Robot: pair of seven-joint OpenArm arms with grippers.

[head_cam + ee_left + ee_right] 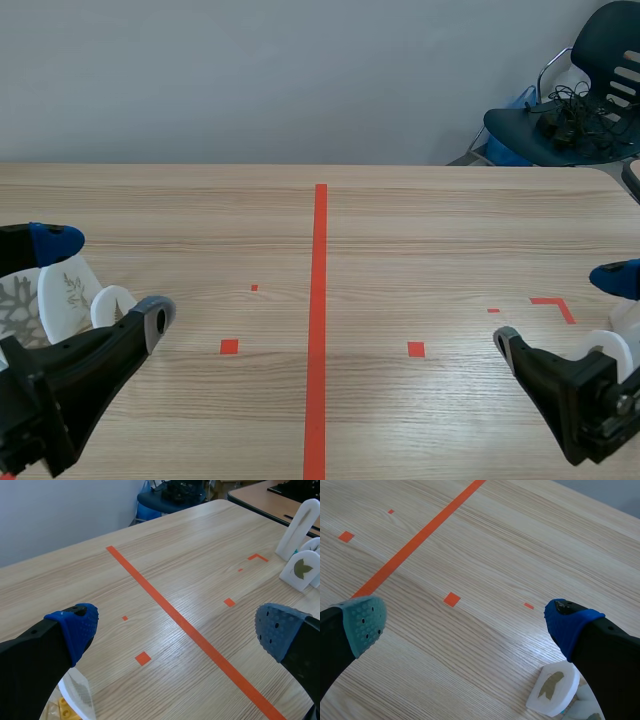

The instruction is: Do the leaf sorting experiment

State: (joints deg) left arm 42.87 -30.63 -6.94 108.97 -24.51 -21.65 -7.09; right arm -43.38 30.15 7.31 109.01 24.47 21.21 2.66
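left gripper (105,278): fingers spread wide, holding nothing; only bare table (420,230) between the pads in its wrist view (176,630).
right gripper (560,312): also wide, holding nothing; one blue pad, one grey-green (466,622).
left leaf cards (65,295): white rounded cards with pale leaf prints, standing right by the left fingers; one edge shows just under the blue-padded finger (77,695). Can't tell contact.
yellow piece (65,711): under that same finger, beside the card; too little visible to identify.
right leaf card (552,687): white, olive leaf on it, just beside the right gripper's blue-padded finger, outside the gap.
more cards (300,570): standing near the right arm, well ahead of the left fingers.
chair (575,110): dark, cables on the seat, past the far corner.
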